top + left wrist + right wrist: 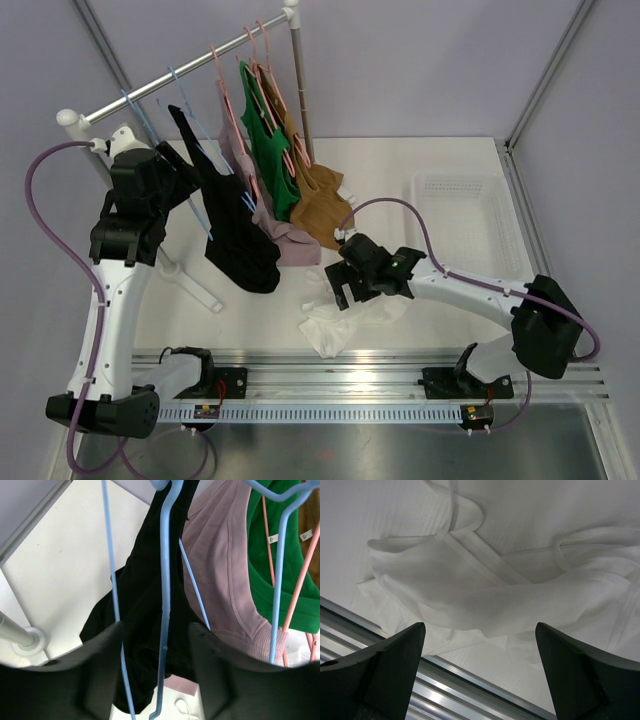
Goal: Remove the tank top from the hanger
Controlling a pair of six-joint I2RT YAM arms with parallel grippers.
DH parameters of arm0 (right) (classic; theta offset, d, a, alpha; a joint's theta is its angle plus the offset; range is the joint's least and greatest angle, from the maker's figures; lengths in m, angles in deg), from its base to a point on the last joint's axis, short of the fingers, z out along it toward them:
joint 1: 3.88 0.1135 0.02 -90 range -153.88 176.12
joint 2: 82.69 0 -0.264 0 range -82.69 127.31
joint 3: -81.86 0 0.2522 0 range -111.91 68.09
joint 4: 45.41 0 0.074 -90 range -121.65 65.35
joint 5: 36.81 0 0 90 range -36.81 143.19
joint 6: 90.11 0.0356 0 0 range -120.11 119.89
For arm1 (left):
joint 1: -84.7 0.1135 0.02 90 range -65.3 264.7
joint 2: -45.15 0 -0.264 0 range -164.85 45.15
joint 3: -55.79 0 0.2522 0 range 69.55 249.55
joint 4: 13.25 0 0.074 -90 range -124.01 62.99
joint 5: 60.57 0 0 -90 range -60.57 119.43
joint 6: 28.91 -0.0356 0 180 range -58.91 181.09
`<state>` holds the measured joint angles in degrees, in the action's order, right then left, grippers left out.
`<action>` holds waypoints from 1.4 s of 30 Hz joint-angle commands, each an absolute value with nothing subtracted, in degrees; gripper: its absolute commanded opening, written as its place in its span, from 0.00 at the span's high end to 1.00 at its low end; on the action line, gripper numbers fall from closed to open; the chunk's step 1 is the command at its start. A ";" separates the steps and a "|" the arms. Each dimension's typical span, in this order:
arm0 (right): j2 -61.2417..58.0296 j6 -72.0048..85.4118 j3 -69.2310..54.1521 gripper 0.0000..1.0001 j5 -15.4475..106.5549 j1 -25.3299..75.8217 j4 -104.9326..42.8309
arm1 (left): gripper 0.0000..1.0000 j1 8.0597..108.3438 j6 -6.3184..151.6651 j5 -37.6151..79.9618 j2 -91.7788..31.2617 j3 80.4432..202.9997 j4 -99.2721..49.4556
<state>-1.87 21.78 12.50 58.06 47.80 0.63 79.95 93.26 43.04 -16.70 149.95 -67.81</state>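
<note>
Hovering agape, the right gripper point(479, 626) is facing a white top point(470, 580) near the basket point(465, 225); the left gripper point(156, 630), spread, is straddling a hanger point(165, 580).

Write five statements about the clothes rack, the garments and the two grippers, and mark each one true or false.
1. A white garment lies on the table beneath the right gripper. True.
2. The right gripper is shut on the white garment. False: its fingers stand wide apart above it.
3. The green top hangs between the mauve top and the brown top. True.
4. The black tank top lies in the basket. False: it hangs on the blue hanger on the rail.
5. The left gripper is open, with wires of the blue hanger between its fingers. True.
</note>
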 commanded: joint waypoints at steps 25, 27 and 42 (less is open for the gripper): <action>-3.65 22.75 -2.27 1.00 81.49 49.22 13.08 | 0.01 80.31 84.30 22.24 16.05 149.10 -75.27; -5.77 21.34 -6.50 1.00 82.46 43.97 15.97 | 0.01 80.31 85.87 21.70 17.02 148.40 -74.30; -0.52 16.23 -17.96 0.66 73.59 9.31 16.79 | 0.01 80.31 88.95 19.41 1.23 161.38 -75.87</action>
